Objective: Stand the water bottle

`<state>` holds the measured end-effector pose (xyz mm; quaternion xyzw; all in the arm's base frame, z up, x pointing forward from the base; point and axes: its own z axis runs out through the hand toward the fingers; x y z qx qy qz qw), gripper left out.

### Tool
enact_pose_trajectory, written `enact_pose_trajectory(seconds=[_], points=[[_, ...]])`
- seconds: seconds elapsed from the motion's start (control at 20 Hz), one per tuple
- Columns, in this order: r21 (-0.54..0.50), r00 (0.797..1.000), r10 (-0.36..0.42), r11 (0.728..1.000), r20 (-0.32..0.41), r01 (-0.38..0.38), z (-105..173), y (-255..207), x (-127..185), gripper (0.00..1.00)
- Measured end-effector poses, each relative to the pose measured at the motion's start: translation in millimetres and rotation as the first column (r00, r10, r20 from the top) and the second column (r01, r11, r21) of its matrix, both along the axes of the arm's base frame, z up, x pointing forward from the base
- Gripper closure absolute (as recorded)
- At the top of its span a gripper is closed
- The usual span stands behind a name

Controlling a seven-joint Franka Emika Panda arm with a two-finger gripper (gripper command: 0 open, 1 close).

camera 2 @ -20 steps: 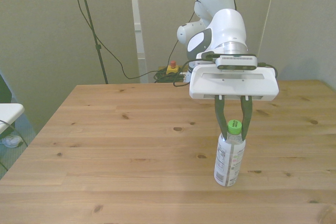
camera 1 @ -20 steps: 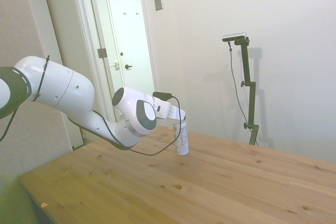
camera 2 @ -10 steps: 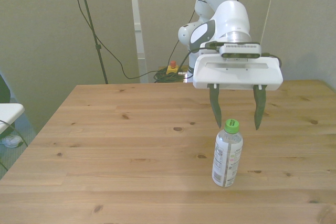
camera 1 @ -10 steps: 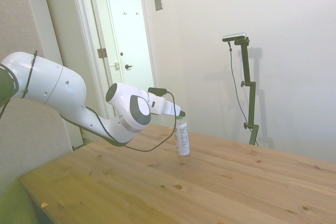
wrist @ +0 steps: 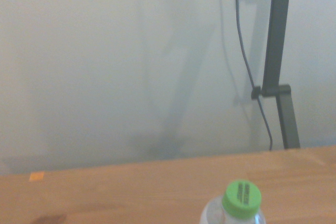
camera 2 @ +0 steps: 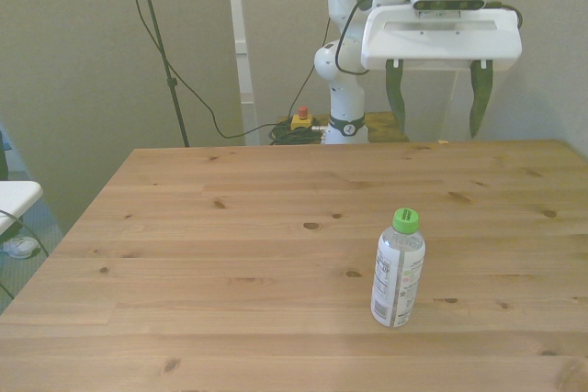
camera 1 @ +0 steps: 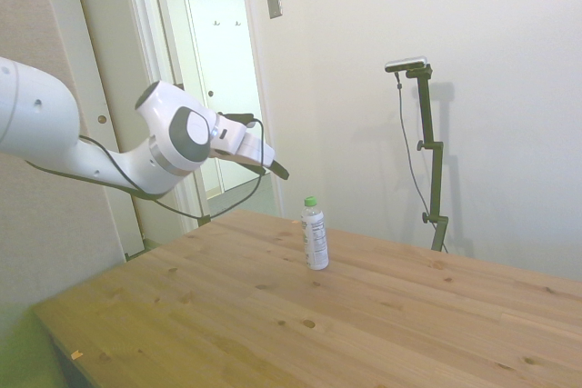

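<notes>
Water bottle upright on its base and the job looks done! Start with the big picture: the wooden table [camera 2: 230,254] stretches wide, and the bottle stands alone toward the front view's right, on the side of the table away from the robot's base. Above it, the white arm [camera 1: 100,147] hangs high, and the gripper [camera 2: 437,103] sits well clear of the bottle, above and beyond it, fingers spread wide apart and holding nothing.

Down to the water bottle [camera 2: 398,269] itself: slim, clear plastic, white label with dark print, very slightly tilted in the front view but planted on its bottom. My read is that it's light, with thin walls that would give under a hard squeeze, and a narrow base that makes it easy to knock over. Smooth plastic, so likely a bit slippery. If a regrip were needed, the stiff neck just under the cap looks the safest hold.

Smallest of all: the green cap [wrist: 241,199], screwed on and peeking into the wrist view.
</notes>
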<state>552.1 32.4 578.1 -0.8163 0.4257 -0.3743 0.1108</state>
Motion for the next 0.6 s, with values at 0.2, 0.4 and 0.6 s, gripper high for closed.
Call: enact_pose_trajectory(seconds=[0.2, 0.4, 0.6], points=[[-0.001, 0.991, 0.016, 1.0, -0.132, -0.016, 13.0, 7.4, -38.5, 0.0], [0.015, 0.971, 0.026, 1.0, -0.238, -0.022, -0.6, 2.6, -61.4, 0.0], [0.03, 0.948, 0.039, 0.999, -0.315, -0.031, -9.6, -1.0, -80.0, 0.0]])
